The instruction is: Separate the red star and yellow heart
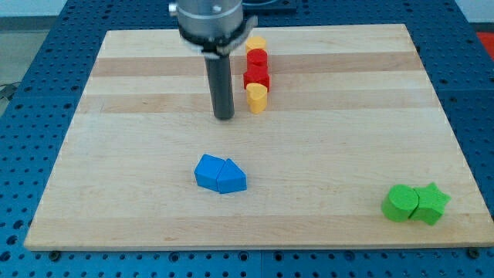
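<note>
A column of touching blocks stands near the view's top centre. From top to bottom it holds a yellow block [255,42], a red block [256,59], the red star [257,78] and the yellow heart [257,98]. The heart touches the star's lower side. My tip [224,116] rests on the board just left of the yellow heart, a small gap apart, not touching it. The dark rod rises from it up to the arm's grey body at the view's top.
Two blue blocks [220,174] lie pressed together below my tip, in the board's lower middle. A green round block [400,203] and a green star [431,205] touch each other near the lower right corner. The wooden board [116,154] lies on a blue perforated table.
</note>
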You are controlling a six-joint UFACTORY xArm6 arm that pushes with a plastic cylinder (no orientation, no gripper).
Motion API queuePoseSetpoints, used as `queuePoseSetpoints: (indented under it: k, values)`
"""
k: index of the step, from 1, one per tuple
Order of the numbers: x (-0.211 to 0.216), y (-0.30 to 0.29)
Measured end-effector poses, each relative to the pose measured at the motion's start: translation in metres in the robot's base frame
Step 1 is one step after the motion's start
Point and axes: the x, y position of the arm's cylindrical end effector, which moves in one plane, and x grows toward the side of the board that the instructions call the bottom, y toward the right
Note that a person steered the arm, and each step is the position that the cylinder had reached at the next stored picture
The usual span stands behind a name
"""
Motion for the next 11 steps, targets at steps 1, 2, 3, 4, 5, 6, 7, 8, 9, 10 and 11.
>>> queuePoseSetpoints:
  k: [1, 2, 3, 4, 5, 6, 7, 8, 9, 10, 11]
  values:
    - [-0.035, 0.005]
    - [-0.051, 0.019]
    - [-0.037, 0.062]
    - [-0.03, 0.087]
    - [-0.03, 0.097]
    - [-0.04, 0.094]
    - [-0.053, 0.065]
    - [-0.052, 0.063]
    - [-0.037, 0.066]
    - [-0.001, 0.081]
    - [0.001, 0.081]
